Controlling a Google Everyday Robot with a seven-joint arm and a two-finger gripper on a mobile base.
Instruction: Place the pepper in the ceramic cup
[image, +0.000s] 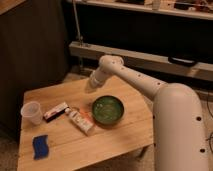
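Observation:
The pepper (85, 117) is a thin orange-red sliver lying on the wooden table (120, 140), pressed against the right side of a white tube and just left of the green bowl. The ceramic cup (31, 112) is whitish and handleless, and stands upright near the table's left edge. My gripper (93, 81) is at the end of the white arm, over the far middle of the table. It is behind the bowl, well apart from both pepper and cup. Nothing shows in it.
A wide green bowl (107, 109) stands mid-table. A white printed tube (80, 121) and a flat red-and-white packet (55, 111) lie between bowl and cup. A blue sponge (40, 146) lies at the front left. My arm's large white body (177, 125) fills the right side.

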